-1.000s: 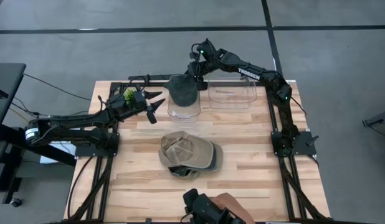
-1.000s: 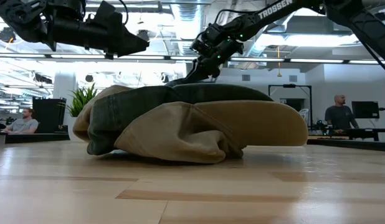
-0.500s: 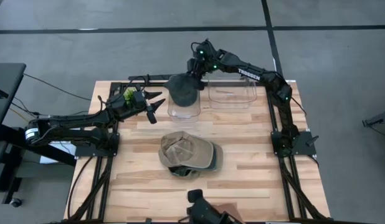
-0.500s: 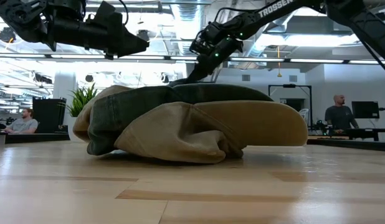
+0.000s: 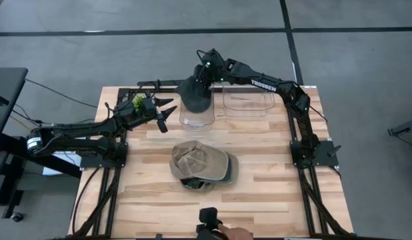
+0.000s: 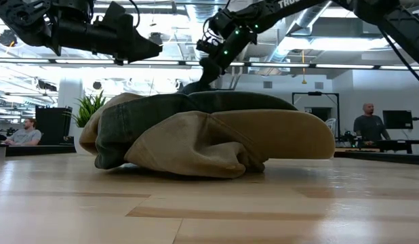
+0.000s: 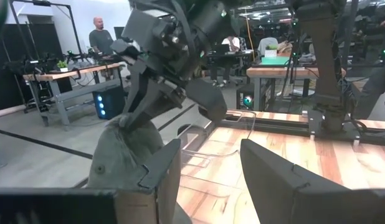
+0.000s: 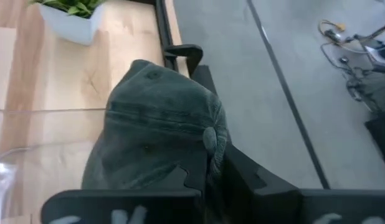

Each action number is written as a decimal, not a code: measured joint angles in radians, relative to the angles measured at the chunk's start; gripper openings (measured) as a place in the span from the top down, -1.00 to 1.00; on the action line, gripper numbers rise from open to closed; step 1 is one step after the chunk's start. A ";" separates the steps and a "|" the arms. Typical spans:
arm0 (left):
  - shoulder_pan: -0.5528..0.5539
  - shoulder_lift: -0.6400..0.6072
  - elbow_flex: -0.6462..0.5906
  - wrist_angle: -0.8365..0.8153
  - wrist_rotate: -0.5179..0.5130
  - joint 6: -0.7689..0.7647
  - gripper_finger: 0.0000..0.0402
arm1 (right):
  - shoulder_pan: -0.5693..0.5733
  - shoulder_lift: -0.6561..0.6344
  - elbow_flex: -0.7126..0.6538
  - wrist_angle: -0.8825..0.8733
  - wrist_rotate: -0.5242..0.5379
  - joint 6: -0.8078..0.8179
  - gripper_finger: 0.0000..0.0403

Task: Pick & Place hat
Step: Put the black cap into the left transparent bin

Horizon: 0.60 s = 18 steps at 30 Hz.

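My right gripper (image 5: 201, 75) is shut on a dark grey-green hat (image 5: 195, 95) at the table's far side. The hat hangs over a clear bin (image 5: 197, 119); whether its lower end rests in the bin cannot be seen. A tan cap lies on a dark green one (image 5: 203, 164) in a pile at the table's middle, crowns up and brims on the wood. My left gripper (image 5: 165, 115) hovers open to the left of the bin, pointing level at the hanging hat (image 7: 121, 158), with nothing between its fingers. My right gripper pinches a bunched fold of the hat's crown (image 8: 211, 142) between its two fingers. The fingers slant down from the far side. The hat hangs slack below them (image 7: 124, 149); my left finger hides its lower end in the left wrist view.
A second clear bin (image 5: 248, 101) stands to the right of the first. A small potted plant (image 5: 138, 101) sits at the far left, beside my left wrist. A person's hand with a dark object (image 5: 213, 228) shows at the near edge. People sit in the room behind.
My right gripper has stayed in about the same place, rolling its wrist. The dark hat's top has stayed over the left bin. The dark object at the near edge is still in the picture.
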 joint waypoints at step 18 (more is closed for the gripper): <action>0.000 0.000 -0.001 -0.003 0.000 0.000 0.19 | 0.046 -0.001 0.087 -0.171 0.254 0.207 0.94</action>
